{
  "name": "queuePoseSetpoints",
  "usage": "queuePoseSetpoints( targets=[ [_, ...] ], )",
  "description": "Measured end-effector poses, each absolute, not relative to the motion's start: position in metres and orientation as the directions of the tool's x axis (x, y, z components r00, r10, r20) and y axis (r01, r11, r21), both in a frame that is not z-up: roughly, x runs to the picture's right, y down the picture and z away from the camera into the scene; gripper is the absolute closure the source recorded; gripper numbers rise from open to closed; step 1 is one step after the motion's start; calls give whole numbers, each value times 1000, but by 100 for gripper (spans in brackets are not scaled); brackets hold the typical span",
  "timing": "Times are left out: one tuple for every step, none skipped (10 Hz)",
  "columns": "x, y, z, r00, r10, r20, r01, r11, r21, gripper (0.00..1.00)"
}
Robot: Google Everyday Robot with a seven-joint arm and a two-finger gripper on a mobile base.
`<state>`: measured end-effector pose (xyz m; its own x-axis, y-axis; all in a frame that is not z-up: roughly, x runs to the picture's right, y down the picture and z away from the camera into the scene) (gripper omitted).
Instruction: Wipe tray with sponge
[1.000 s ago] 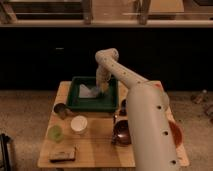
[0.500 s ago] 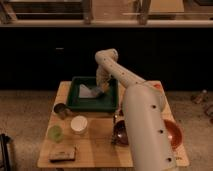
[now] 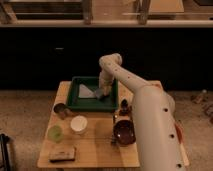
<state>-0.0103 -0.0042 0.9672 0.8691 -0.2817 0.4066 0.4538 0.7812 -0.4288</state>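
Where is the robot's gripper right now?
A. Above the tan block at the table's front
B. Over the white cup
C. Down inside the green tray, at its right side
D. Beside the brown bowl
C. The arm bends down into the tray, and the gripper sits low by its right side, next to the flat grey triangular piece.

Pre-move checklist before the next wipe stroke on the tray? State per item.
1. Gripper over the tray, inside its rim near the right side: ok.
2. Sponge in the jaws: cannot tell; the gripper end hides it.
3. Sponge contact with tray floor: cannot tell.
4. Flat grey triangular piece lies in the tray left of the gripper, in a leftward stroke's path: not ok.
5. Tray fully on the wooden table, square to its far edge: ok.
6. Metal cup and white bowl outside the tray, in front of it: ok.
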Motion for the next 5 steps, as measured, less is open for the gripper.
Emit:
queuePoseSetpoints(
  targets=[
    [-14, -2, 968, 867, -282, 411, 457, 779, -429, 100],
    [-13, 0, 969, 868, -281, 410, 456, 778, -433, 100],
    [-10, 0, 969, 871, -278, 406, 452, 777, -437, 100],
    [-8, 0, 970, 876, -288, 388, 451, 775, -443, 100],
    [-10, -4, 970, 878, -295, 377, 450, 778, -439, 100]
  ],
)
